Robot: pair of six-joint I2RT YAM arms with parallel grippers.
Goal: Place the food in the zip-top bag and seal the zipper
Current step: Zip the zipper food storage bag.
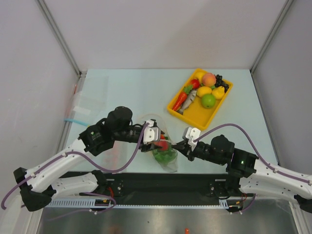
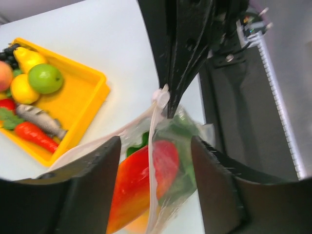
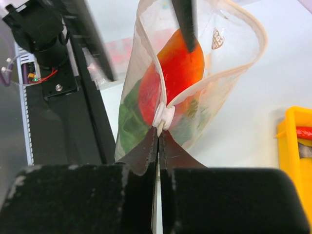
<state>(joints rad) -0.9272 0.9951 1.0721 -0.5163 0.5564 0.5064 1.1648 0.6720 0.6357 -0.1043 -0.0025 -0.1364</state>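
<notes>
From above, the bag hung above the surface near the front edge, between the two arms. Inside it were a red-orange mango and green lettuce. The left gripper was at the bag's left side and the right gripper at its right. A yellow tray lay well apart toward the far right, holding a peach, a green apple and other toy food.

In the left wrist view, the left gripper's fingers were spread wide with the bag between them. I could not tell whether they pressed on the plastic. The mango filled the gap, and the right gripper's black tips came down onto the white end of the zipper.

In the right wrist view, the right gripper's fingers were closed together, pinching the zipper at its white tab. The bag's mouth gaped open above that point, its pale strips curving apart. One black finger of the left gripper reached down into the opening, in front of the mango. The lettuce sat lower, against the bag's left wall.
</notes>
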